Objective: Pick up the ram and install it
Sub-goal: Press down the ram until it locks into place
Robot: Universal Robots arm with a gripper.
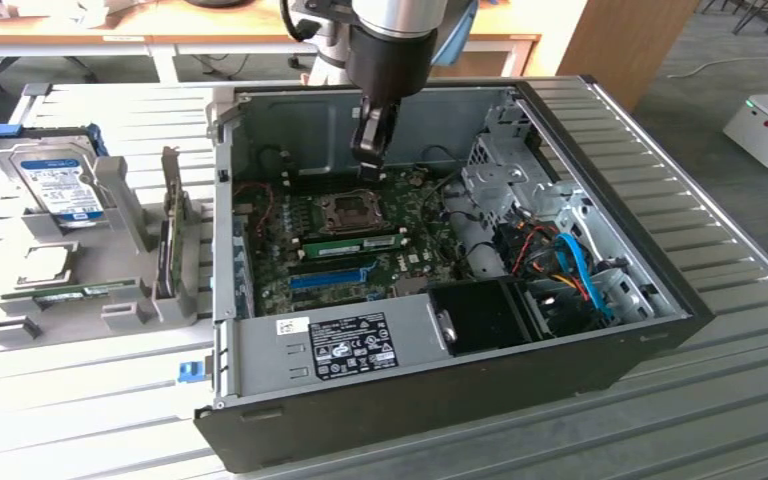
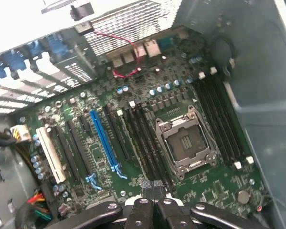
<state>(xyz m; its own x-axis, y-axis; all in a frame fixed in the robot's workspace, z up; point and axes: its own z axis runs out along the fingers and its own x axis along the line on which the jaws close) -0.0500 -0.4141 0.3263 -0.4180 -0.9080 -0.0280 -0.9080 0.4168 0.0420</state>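
A ribbed metal counter (image 1: 77, 400) carries an open computer case (image 1: 651, 330), with wooden desks along the far edge of the room.

The gripper (image 1: 368, 150) hangs inside the case over the far part of the motherboard (image 1: 411, 255), well above it and toward the memory slots beside the empty processor socket (image 1: 353, 210). Its fingers are clenched together, with nothing between them. In the wrist view the gripper (image 2: 154, 202) sits above the dark memory slots (image 2: 147, 143) that run beside the socket (image 2: 185, 143).

Just nearer than the socket, a green ram stick (image 1: 357, 242) lies seated across the board, well below the gripper and apart from it. Nearer still runs a blue slot (image 1: 327, 277) (the long blue bar (image 2: 104, 140) in the wrist view). To the exterior view's right of the board are drive cages and blue cables (image 1: 582, 270).

Outside the case, on the exterior view's left, a grey rack (image 1: 124, 250) stands on the counter. It holds a hard drive (image 1: 61, 185) with a blue label, upright, and another green stick (image 1: 77, 293) lying low in its near part.
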